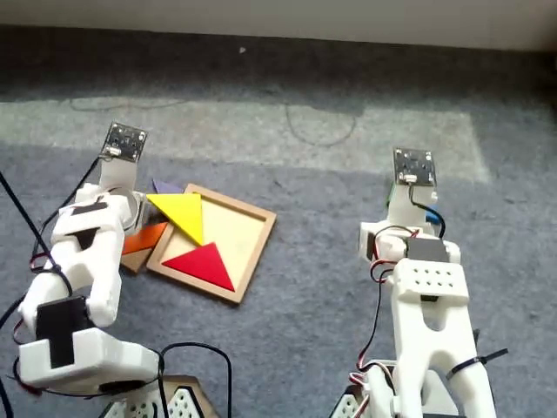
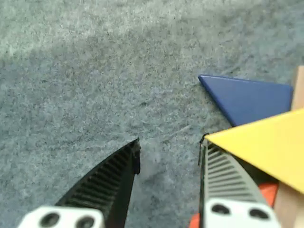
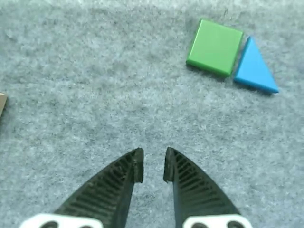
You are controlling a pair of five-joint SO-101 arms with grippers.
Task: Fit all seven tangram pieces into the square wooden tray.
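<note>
Left gripper [image 2: 170,142]: I see the jaws spread wide over the grey carpet [image 1: 348,287], nothing between them, one fingertip at the corner of the yellow triangle [image 2: 266,142]. Right gripper [image 3: 153,152]: jaws a narrow gap apart, holding nothing. The square wooden tray [image 1: 252,248] lies by the left arm. It holds the red triangle [image 1: 202,263], and the yellow triangle overlaps its rim. The dark blue triangle [image 2: 247,97] and orange piece [image 1: 144,237] lie just outside it. The green square [image 3: 215,46] and light blue triangle [image 3: 254,64] lie side by side on the carpet.
</note>
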